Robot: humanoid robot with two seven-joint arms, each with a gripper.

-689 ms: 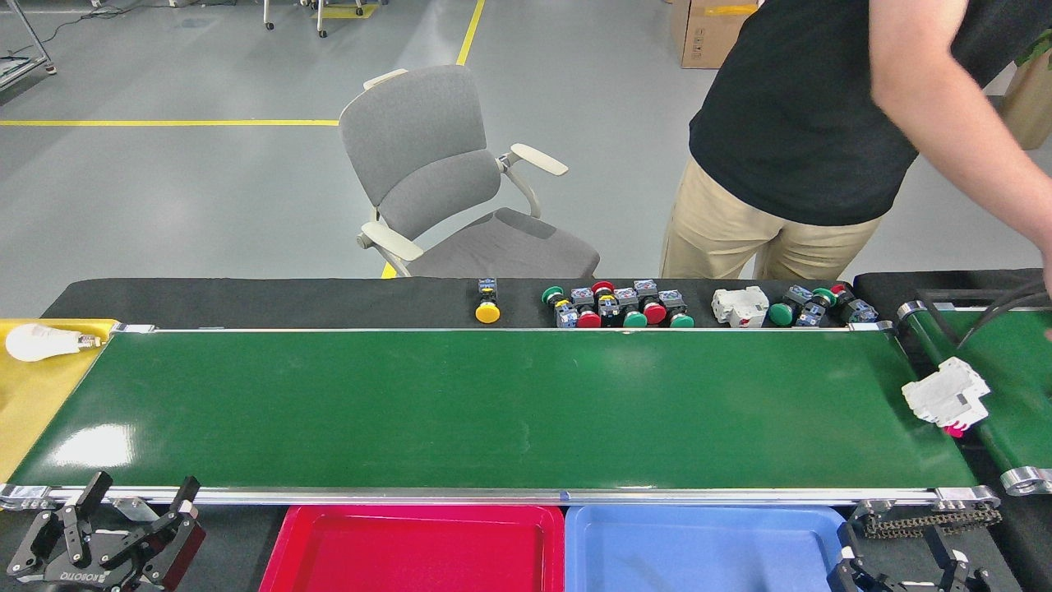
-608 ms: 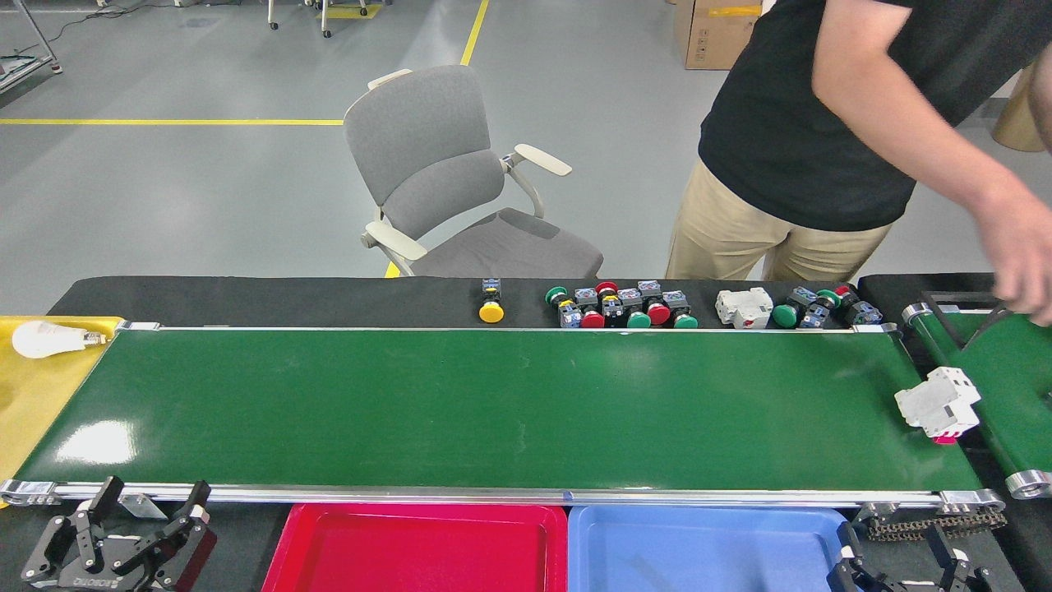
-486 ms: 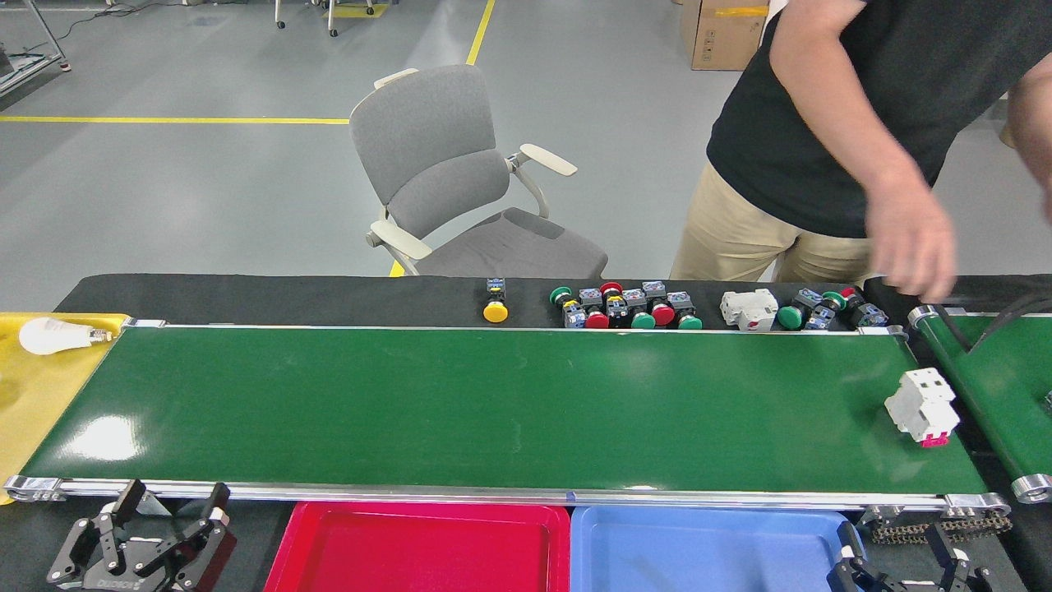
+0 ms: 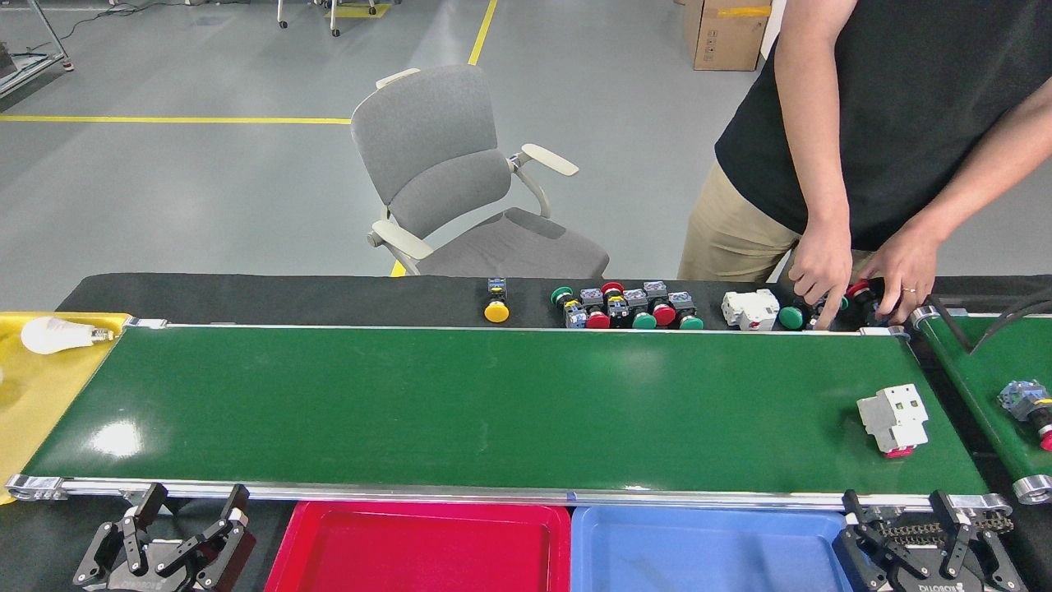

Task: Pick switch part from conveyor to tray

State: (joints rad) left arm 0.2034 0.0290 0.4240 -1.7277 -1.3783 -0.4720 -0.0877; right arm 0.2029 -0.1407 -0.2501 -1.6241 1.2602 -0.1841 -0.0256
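The scene is dominated by the conveyor (image 4: 493, 403), a wide glossy dark-green belt between silver rails, on which a white switch part (image 4: 892, 419) with a red tab is lying near the right end, well apart from both grippers. A narrower green belt (image 4: 998, 362) is set at an angle past that end, and a blue-grey and red button part (image 4: 1027, 401) is carried on it. A person (image 4: 888, 123) in a black shirt is seen behind the table, both hands (image 4: 822, 267) lowered onto a row of push-button switches (image 4: 629, 307) laid out on the black strip. A grey chair (image 4: 460, 181) is placed further back. A red tray (image 4: 419, 547) and a blue tray (image 4: 707, 551) are set side by side below the near rail. A white bulb (image 4: 53, 335) is laid on a yellow surface (image 4: 33, 395). The left gripper (image 4: 193, 514) is held with fingers spread apart; the right gripper (image 4: 900, 514) is likewise spread. Lettering on both gripper bodies is too small to be read.
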